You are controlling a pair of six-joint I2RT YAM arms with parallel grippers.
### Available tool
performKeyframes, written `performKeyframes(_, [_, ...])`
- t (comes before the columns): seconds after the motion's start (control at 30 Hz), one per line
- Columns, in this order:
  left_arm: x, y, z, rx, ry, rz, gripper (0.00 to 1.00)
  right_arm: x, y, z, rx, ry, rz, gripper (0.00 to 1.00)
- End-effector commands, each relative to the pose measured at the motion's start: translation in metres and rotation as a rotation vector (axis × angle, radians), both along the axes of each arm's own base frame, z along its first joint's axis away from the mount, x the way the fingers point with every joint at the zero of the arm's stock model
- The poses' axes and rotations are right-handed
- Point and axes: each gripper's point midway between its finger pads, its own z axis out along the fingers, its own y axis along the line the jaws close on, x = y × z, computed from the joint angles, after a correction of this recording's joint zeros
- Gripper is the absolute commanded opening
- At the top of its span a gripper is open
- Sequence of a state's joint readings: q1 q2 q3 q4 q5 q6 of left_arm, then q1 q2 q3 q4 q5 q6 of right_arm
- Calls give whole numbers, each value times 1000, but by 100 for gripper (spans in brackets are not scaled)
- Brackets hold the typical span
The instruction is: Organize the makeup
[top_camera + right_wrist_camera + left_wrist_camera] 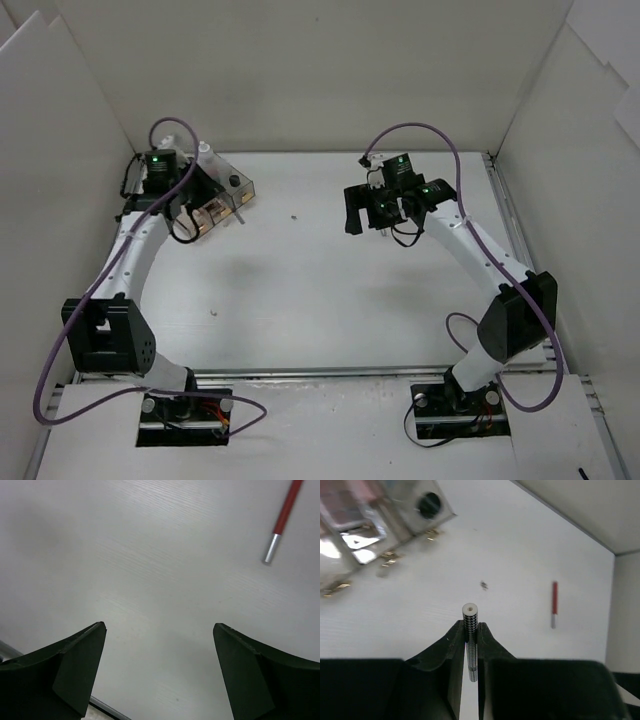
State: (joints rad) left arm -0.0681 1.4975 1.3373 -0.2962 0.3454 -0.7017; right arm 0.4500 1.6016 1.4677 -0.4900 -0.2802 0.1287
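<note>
My left gripper [470,625] is shut on a slim grey pencil with a black-and-white pattern [470,635], held above the table beside the clear compartmented box [395,520]. In the top view this gripper [225,200] covers part of the box at the back left. A red pencil with a silver end [554,604] lies on the table further right. My right gripper [160,630] is open and empty, well above the table, with the red pencil [282,522] ahead to its upper right. In the top view the right gripper [362,212] is at the back right of centre.
The clear box [215,195] holds a brown-tan palette [205,215] and an item with a black round cap [235,181]. A small dark speck [293,215] lies on the table between the arms. White walls enclose the table on the left, back and right.
</note>
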Motion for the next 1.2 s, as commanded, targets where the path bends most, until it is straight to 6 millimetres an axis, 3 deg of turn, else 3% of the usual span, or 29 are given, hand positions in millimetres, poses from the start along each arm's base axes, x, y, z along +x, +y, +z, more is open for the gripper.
performKeyframes(0.0, [11, 72, 18, 133, -54, 108, 5, 14, -31, 0, -90, -69, -79, 86])
performKeyframes(0.03, [16, 86, 21, 141, -51, 133, 5, 14, -36, -7, -106, -56, -89, 86])
performKeyframes(0.07, [22, 96, 9, 131, -21, 138, 5, 15, -40, -10, -111, -49, -97, 86])
performKeyframes(0.1, [27, 120, 6, 122, -12, 184, 5, 16, -44, -13, -118, -43, -108, 86])
performKeyframes(0.2, [46, 154, -6, 88, 4, 233, 6, 19, -55, -25, -154, -24, -137, 85])
performKeyframes(0.23, [53, 161, 0, 85, -14, 241, 6, 20, -57, -30, -164, -17, -142, 85])
performKeyframes(0.27, [61, 167, -15, 72, 18, 241, 6, 20, -58, -32, -171, -13, -146, 85])
performKeyframes(0.33, [74, 184, -14, 66, 12, 266, 8, 21, -62, -37, -182, -2, -155, 85])
performKeyframes(0.37, [81, 185, -31, 51, 46, 263, 9, 21, -62, -40, -187, 2, -157, 85])
performKeyframes(0.43, [90, 202, -30, 36, 40, 296, 9, 21, -66, -44, -197, 12, -168, 85])
performKeyframes(0.5, [99, 210, -45, 28, 58, 308, 10, 22, -69, -46, -200, 18, -173, 85])
performKeyframes(0.53, [106, 212, -41, 32, 30, 307, 10, 22, -70, -47, -204, 20, -179, 85])
performKeyframes(0.57, [110, 214, -51, 31, 47, 310, 12, 22, -71, -48, -208, 22, -183, 85])
performKeyframes(0.67, [117, 217, -59, 30, 63, 308, 25, 22, -78, -51, -222, 26, -205, 85])
performKeyframes(0.7, [117, 216, -60, 29, 67, 304, 32, 23, -81, -52, -225, 29, -213, 85])
performKeyframes(0.83, [114, 213, -62, 19, 73, 293, 41, 29, -87, -61, -247, 46, -228, 85])
performKeyframes(1.03, [96, 206, -43, 14, 70, 299, 47, 49, -93, -82, -270, 85, -235, 78])
performKeyframes(1.07, [91, 205, -30, 22, 51, 303, 47, 52, -94, -86, -275, 95, -236, 76])
performKeyframes(1.17, [76, 172, -11, 50, 42, 265, 47, 65, -94, -102, -260, 130, -236, 70])
